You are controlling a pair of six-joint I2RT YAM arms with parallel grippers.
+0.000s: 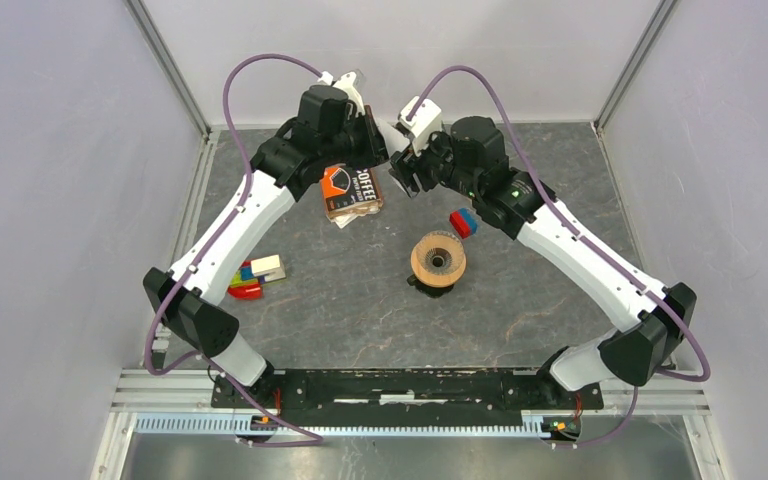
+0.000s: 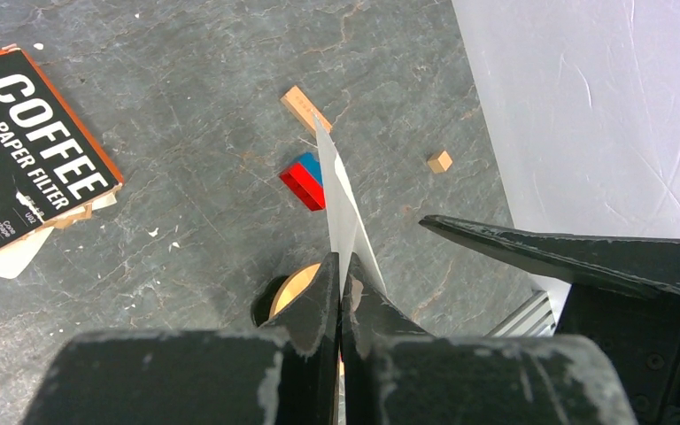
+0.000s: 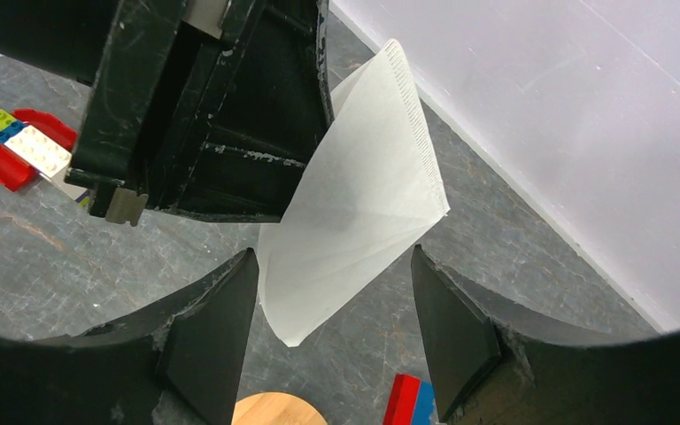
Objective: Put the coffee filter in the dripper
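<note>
Coffee filter (image 3: 354, 204) hangs pinched in our left pincer (image 2: 341, 282), right pincer (image 3: 332, 266) gaping open either side of it, so we've got it lifted but the dripper (image 1: 438, 260) sits empty.

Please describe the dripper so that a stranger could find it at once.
Look at the middle of the dark grey table. The dripper stands there, beside a red-and-blue block. Unlike that block, it is round: a tan ribbed funnel with a dark centre hole.
</note>
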